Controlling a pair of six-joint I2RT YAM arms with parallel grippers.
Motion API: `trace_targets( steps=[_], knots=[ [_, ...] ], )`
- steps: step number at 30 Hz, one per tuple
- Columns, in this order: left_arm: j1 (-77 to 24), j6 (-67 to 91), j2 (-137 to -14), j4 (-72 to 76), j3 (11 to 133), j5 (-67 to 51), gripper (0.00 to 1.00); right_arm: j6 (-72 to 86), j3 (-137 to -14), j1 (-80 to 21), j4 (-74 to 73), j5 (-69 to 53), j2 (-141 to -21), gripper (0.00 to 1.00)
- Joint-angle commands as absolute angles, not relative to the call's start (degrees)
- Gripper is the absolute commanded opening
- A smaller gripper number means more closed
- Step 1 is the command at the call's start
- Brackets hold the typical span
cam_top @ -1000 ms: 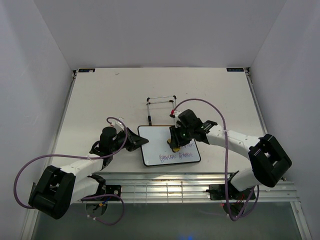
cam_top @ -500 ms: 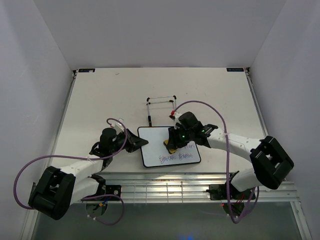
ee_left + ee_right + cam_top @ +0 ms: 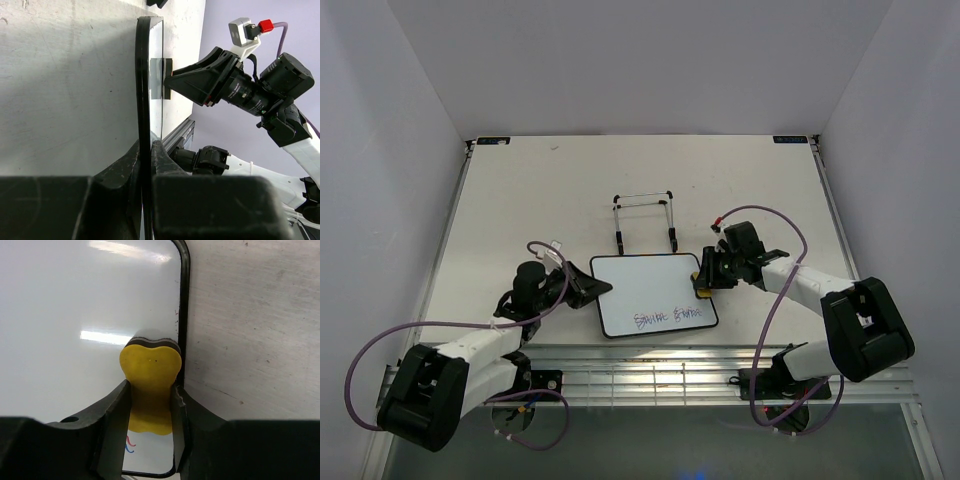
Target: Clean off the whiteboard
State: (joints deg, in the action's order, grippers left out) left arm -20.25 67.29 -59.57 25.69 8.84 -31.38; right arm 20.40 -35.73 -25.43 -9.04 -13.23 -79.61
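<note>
The whiteboard [image 3: 645, 290] lies tilted near the table's front edge, white with a thin black rim. Handwritten lines [image 3: 668, 318] remain along its near edge; the rest is wiped white. My left gripper [image 3: 592, 287] is shut on the board's left rim, seen edge-on in the left wrist view [image 3: 144, 95]. My right gripper [image 3: 703, 283] is shut on the yellow eraser [image 3: 150, 377] at the board's right edge [image 3: 184, 315], its dark face down on the board. Small red and blue marks [image 3: 129, 445] show just under the eraser.
A thin silver metal stand [image 3: 645, 220] stands behind the board. A metal rail [image 3: 660, 375] runs along the table's front edge. White walls enclose the table on three sides.
My right gripper slid the eraser from the board's middle to its right edge. The upper writing under it is gone. The board shifted slightly; the left gripper kept its hold.
</note>
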Motion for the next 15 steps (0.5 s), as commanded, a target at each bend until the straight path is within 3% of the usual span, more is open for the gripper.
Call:
trace_targets(
  steps=[1,15],
  knots=[
    [-19.2,64.7,-57.6,26.9,8.1,-32.3,0.0,18.7,-31.6,-25.4,-18.7,-7.7,-82.4,0.29],
    [-19.2,64.8,-59.5,26.8,8.3,-31.2,0.0,21.4,-36.4,-37.9,-13.3,-19.3,-73.0,0.28]
  ],
)
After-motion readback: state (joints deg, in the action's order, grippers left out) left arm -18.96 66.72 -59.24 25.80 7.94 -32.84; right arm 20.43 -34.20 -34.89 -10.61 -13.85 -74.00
